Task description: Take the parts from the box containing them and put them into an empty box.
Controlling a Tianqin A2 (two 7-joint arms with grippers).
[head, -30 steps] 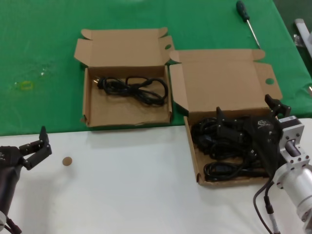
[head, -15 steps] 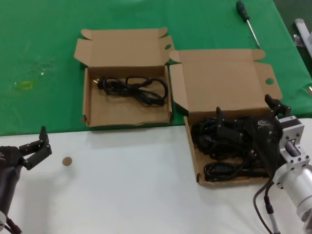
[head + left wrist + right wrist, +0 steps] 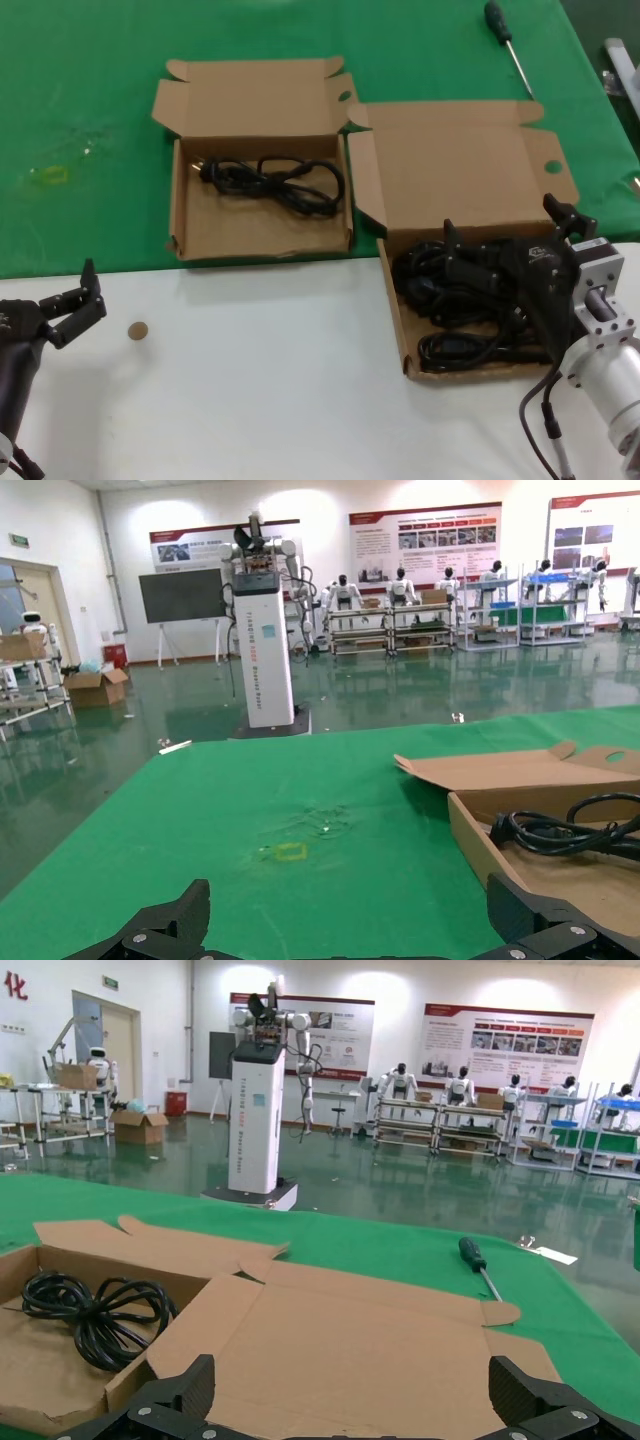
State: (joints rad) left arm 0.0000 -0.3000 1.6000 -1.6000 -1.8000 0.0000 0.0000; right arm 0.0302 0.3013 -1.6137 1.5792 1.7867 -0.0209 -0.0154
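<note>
Cardboard source box point(image 3: 470, 180), big lid folded back for access, holds the coiled cords point(image 3: 450, 290). My right claw point(image 3: 510, 255) hovers spread wide over them, gripping nothing. One cord point(image 3: 275, 180) lies in the smaller box point(image 3: 185, 215) just beside; left claw point(image 3: 75, 300) waits open, well apart.

Two boxes point(image 3: 262, 170) point(image 3: 452, 170), one screwdriver point(image 3: 507, 43), two hands point(image 3: 70, 300) point(image 3: 510, 250).
</note>
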